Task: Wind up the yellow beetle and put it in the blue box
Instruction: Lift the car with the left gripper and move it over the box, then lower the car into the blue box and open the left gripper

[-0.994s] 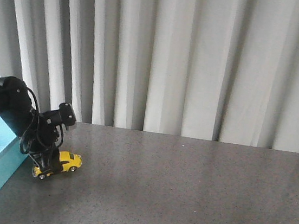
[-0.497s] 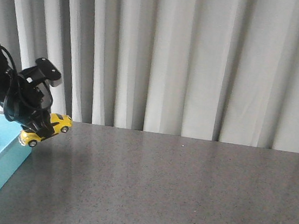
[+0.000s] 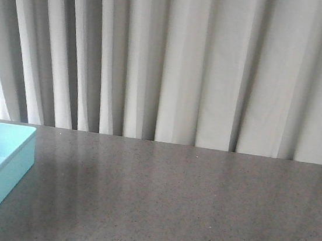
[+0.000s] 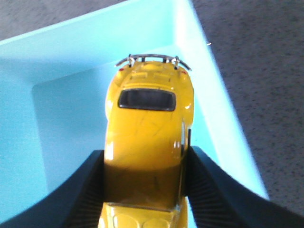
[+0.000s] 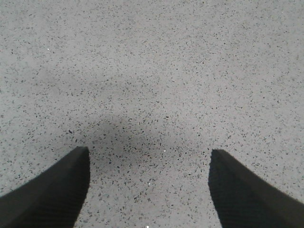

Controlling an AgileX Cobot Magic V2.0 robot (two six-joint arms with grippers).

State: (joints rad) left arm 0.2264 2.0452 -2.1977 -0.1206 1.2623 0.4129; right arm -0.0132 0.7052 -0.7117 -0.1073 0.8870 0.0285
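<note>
The left hand (image 4: pixel 145 190) is gripping the yellow beetle (image 4: pixel 147 142) by its flanks, holding it above the blue box (image 4: pixel 66 61) near one wall; dropping it here is risking a bounce or roll-off onto the worktop (image 3: pixel 186 200). The right hand (image 5: pixel 149 190) is hanging spread, holding nothing

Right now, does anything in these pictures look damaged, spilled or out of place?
Nothing stands out. The left gripper holds the yellow beetle straight between its fingers above the blue box, which looks intact. The right gripper is open over the bare table.
</note>
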